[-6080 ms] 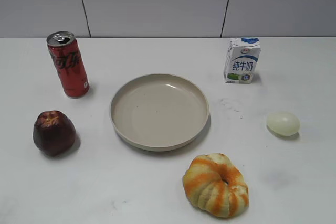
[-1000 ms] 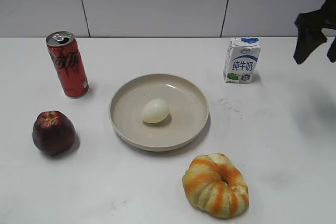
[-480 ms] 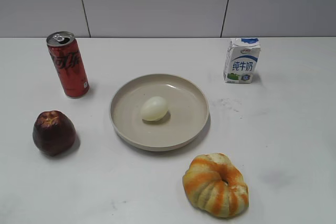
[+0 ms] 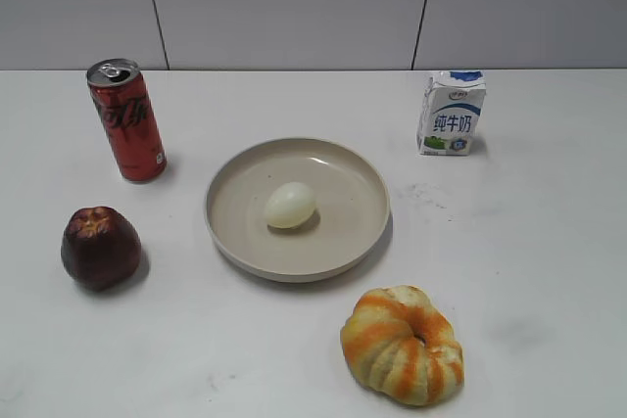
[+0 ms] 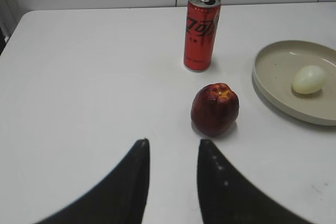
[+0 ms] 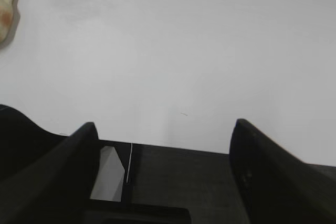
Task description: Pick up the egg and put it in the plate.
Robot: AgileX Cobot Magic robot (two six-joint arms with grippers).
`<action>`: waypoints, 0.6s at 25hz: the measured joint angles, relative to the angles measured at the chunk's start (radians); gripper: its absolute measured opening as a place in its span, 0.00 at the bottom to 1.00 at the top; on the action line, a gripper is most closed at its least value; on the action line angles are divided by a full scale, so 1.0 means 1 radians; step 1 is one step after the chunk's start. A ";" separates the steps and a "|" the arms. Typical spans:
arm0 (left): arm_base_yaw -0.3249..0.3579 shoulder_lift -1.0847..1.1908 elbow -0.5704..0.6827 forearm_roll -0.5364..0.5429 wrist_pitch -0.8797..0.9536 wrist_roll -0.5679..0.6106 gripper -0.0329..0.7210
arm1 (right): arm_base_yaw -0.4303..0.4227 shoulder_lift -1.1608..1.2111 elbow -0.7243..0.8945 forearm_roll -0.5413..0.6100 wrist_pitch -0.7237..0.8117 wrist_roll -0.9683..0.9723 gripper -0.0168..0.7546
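The pale cream egg [image 4: 290, 205] lies inside the beige plate [image 4: 362, 242], a little left of its middle. Both show in the left wrist view too, the egg [image 5: 308, 79] in the plate [image 5: 268, 85] at the right edge. My left gripper [image 5: 172, 145] is open and empty above the bare table, short of the apple. My right gripper [image 6: 164, 125] is open and empty over the table's near edge, far from the plate. Neither gripper shows in the exterior view.
A red cola can [image 4: 127, 119] stands back left, a dark red apple [image 4: 100, 247] front left, a milk carton [image 4: 452, 112] back right, and an orange-striped bread ring [image 4: 403, 344] at the front. The ring's edge shows in the right wrist view [image 6: 5, 9].
The egg was on the table at the right; it now lies in the plate. The right gripper, seen at the upper right one second ago, has left the exterior view.
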 joint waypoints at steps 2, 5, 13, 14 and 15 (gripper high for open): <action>0.000 0.000 0.000 0.000 0.000 0.000 0.35 | 0.000 -0.099 0.015 -0.003 0.004 0.004 0.76; 0.000 0.000 0.000 0.000 0.000 0.000 0.35 | 0.000 -0.256 0.017 -0.004 0.002 0.006 0.73; 0.000 0.000 0.000 0.000 0.000 0.000 0.35 | 0.000 -0.577 0.018 -0.005 0.001 0.007 0.66; 0.000 0.000 0.000 0.000 0.000 0.000 0.35 | 0.000 -0.609 0.018 -0.005 0.001 0.009 0.65; 0.000 0.000 0.000 0.000 0.000 0.000 0.35 | 0.000 -0.640 0.018 -0.005 0.001 0.009 0.65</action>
